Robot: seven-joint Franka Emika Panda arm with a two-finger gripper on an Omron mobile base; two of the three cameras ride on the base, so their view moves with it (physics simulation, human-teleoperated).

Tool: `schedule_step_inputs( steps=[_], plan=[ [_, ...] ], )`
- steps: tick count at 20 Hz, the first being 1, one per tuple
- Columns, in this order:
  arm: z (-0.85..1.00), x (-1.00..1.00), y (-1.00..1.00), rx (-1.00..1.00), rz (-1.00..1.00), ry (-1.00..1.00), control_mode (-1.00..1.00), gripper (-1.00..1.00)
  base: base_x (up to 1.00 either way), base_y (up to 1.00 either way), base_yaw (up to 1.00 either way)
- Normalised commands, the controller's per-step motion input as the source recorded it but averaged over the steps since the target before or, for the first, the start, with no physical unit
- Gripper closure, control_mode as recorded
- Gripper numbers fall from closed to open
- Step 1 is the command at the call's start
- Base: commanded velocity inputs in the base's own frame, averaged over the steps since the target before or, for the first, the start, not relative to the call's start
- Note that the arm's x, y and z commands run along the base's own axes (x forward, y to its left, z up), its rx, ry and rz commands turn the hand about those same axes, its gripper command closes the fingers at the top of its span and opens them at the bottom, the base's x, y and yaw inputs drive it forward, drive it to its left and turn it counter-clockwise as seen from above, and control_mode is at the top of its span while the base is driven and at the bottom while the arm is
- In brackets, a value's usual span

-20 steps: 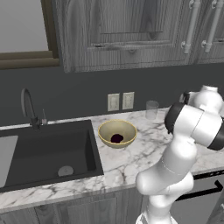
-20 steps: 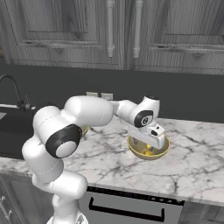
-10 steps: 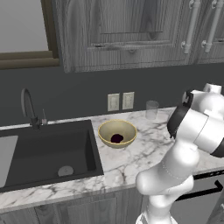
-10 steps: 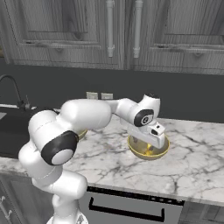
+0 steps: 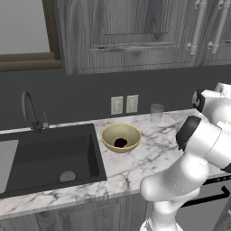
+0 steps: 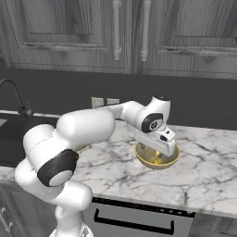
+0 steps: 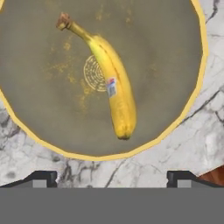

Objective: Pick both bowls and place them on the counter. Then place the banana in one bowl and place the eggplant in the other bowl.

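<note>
**A:** Where do the bowls sit on the counter (image 5: 135, 169)?

**B:** One bowl (image 5: 121, 137) rests at the centre of the left base view, just right of the black sink (image 5: 45, 158), with the dark eggplant (image 5: 120, 143) inside it. The second bowl (image 6: 157, 157) stands right of centre in the right base view, partly behind the robot's hand.

**A:** And the banana?

**B:** The banana (image 7: 109, 83) lies loose in that second bowl, running from upper left to lower centre of the hand view, stem uppermost.

**A:** The gripper?

**B:** The gripper (image 7: 112, 177) hangs above the bowl's near rim, its fingertips (image 7: 43, 177) spread wide, gripping nothing. A clear glass (image 5: 156, 113) stands by the back wall.
</note>
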Motion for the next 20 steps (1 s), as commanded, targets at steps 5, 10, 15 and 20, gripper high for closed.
schedule_step_inputs(
  steps=[5,10,15,20],
  plan=[
    [0.47,-0.68,0.22,-0.01,0.00,-0.12,-1.00,-1.00,0.00,0.00,0.00],
    [0.51,-0.86,0.27,-0.04,0.00,-0.17,-1.00,-1.00,0.00,0.00,0.00],
    [0.11,-0.98,0.63,-0.09,0.00,-0.11,-1.00,-1.00,0.00,0.00,0.00],
    [-0.22,-0.85,1.00,-0.27,0.01,-0.07,-1.00,-1.00,0.00,0.00,0.00]
  ],
)
